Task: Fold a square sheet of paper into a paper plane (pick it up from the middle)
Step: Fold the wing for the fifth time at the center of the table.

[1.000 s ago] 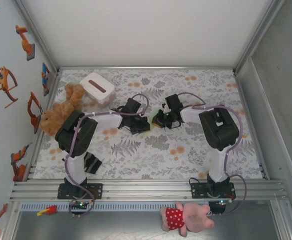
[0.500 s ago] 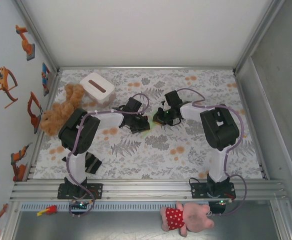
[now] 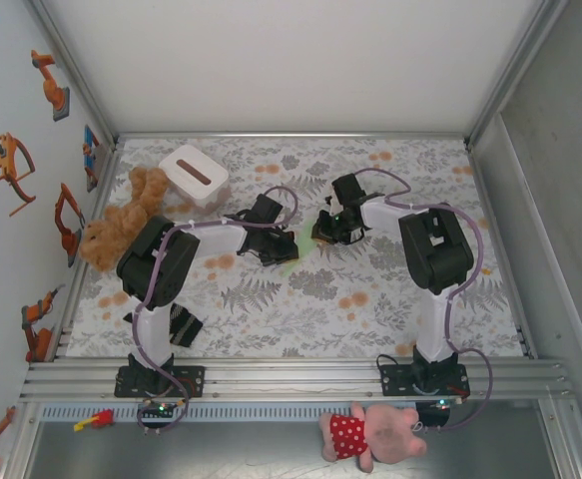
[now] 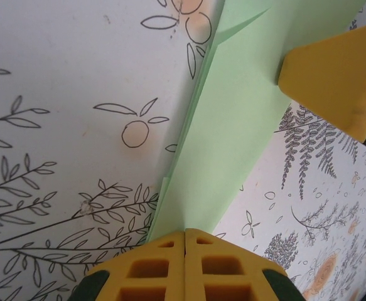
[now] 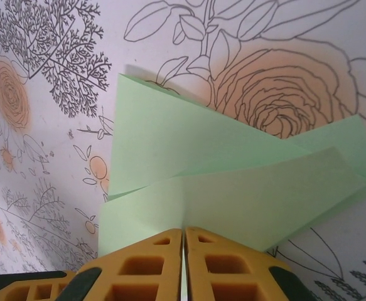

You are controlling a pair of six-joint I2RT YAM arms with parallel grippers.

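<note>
Lying on the flower-printed table (image 3: 310,299) between your two arms, the paper plane (image 5: 189,157) is showing as a long, pale green strip of overlapping creased layers. You are holding the left gripper (image 4: 184,233) and right gripper (image 5: 183,230) fully closed at its opposite ends; whether either is pinching paper cannot be told.

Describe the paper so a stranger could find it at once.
On the flower-printed table, look to the middle. There the left fingers and right fingers are at the ends of the folded paper. It alone is plain pale green, unlike the white box or brown teddy.
</note>
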